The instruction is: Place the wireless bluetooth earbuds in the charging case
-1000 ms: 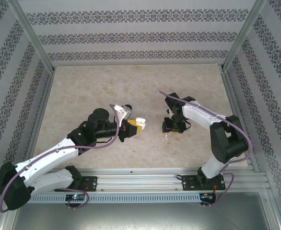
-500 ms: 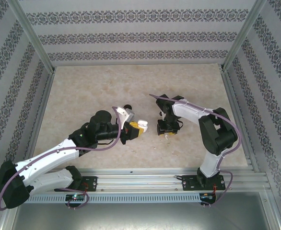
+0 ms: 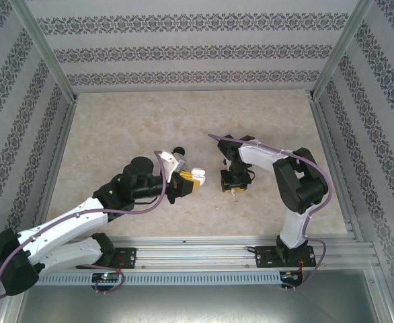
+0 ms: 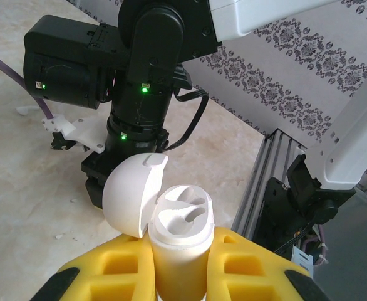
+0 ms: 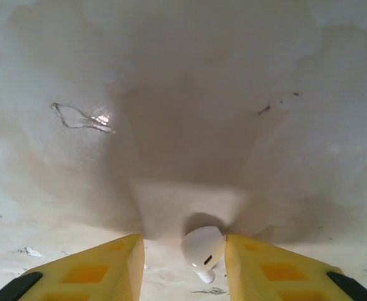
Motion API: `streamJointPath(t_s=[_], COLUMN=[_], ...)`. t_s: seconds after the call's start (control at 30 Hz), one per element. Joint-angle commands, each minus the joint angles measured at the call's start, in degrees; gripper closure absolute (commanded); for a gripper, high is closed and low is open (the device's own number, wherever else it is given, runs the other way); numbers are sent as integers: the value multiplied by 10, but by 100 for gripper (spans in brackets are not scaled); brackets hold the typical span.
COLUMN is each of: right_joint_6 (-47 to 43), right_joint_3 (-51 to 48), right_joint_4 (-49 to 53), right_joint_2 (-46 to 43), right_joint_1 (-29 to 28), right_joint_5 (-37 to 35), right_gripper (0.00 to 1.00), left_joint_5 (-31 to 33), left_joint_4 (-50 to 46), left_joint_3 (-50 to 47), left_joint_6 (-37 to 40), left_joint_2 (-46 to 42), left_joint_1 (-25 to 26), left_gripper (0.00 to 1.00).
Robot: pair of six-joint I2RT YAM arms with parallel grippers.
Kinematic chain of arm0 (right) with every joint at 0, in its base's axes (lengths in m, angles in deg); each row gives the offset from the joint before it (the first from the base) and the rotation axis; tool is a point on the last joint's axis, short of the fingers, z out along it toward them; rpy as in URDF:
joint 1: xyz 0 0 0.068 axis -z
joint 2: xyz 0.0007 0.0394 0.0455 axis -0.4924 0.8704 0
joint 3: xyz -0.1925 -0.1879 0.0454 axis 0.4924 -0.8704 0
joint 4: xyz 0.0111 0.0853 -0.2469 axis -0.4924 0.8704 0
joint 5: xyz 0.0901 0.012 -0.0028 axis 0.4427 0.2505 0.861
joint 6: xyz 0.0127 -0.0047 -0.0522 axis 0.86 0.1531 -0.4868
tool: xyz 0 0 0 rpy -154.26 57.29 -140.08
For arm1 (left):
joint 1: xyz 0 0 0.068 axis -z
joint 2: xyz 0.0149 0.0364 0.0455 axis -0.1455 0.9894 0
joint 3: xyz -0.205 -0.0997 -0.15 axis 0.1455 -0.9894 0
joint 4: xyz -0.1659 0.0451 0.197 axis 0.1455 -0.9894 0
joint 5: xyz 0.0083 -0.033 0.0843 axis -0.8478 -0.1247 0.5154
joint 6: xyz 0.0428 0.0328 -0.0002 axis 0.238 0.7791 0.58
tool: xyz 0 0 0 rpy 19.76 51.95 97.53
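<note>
While the left hand (image 4: 178,269) is clenched on the charging case (image 4: 180,229), holding it off the surface (image 5: 171,94) with its lid (image 4: 130,194) swung back and both sockets (image 4: 185,207) empty, the step in hand is, I judge, picking up one earbud (image 5: 203,248). That earbud lies on the surface to the right of the case, near it but apart. The right hand (image 5: 183,251) stands over it, partly open and closing. Its yellow fingers (image 5: 102,266) sit on either side of the bud, one seemingly touching it and the other with a gap.

To do this well, the right hand should be centred on the bud before pinching, so the glossy shell is not pushed sideways or squirted out. A light grip on the rounded body would leave the stem end free to enter a socket. The case should be held steady, its open mouth presented to the incoming bud.

No brand, label or lettering can be read on case or earbud. Two small green lights (image 4: 144,89) glow on the right arm beyond the case.
</note>
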Motion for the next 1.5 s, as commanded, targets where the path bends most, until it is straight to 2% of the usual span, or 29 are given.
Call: streamJointPath(t_s=[0.0,0.23,0.4,0.73,0.93,1.13,1.47], right_joint_6=[1,5,16,58,120,205,292], right_joint_3=[-6,-9,-16,-39,-39,-31,-2], right_joint_4=[0,-2,-5,-14,-29,-85,-160], right_joint_2=[10,7,-28,-163,-293,-432,-520], right_joint_1=[-5,-4,0,17,14,-23,-128], right_joint_5=[-13,-10,-2,35,63,33,-39], right_gripper=[65,78,82,84,84,88,88], left_joint_5=[5,2,-4,-21,-18,-8,13], left_joint_4=[-1,5,38,104,146,161,210], left_joint_3=[-8,-12,-26,-39,-43,-14,28], left_joint_6=[3,9,19,57,76,117,125], left_joint_2=[-11,-11,-13,-7,-1,33,97], left_joint_1=[9,9,9,9,9,9,9], left_gripper=[100,100,100,100,100,100,100])
